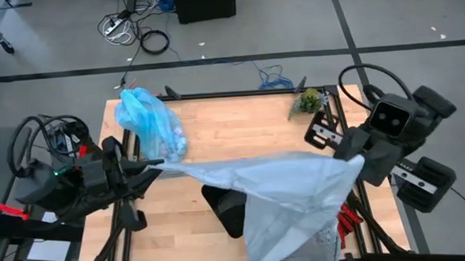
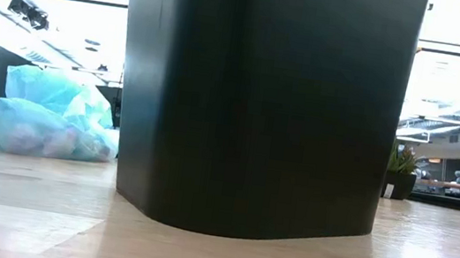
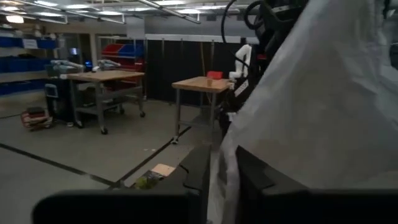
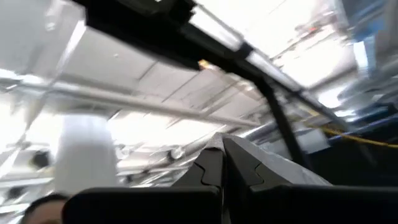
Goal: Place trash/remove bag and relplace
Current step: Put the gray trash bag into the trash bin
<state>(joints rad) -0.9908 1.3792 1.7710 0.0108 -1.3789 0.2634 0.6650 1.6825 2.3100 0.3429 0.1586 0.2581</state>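
No writing is legible. Both pincers, left gripper (image 3: 222,180) and right gripper (image 4: 222,169), clamp the pale bag (image 1: 282,187) stretched above the black bin (image 2: 265,98), mostly hiding it; the filled cyan bag (image 1: 147,120) lies at the table's far-left corner

Overhead view straight down, table-level view close behind black bin (image 2: 261,97), wrist views looking outward/upward

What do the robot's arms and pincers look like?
Both arms are dark, nearly black, and blocky. The left arm carries looping black cables, a small green light and a red part near its base. The right arm has a boxy head with two round holes and a looping black cable behind it. Each pincer, like the right pincer, has two flat dark fingers with stepped inner edges.
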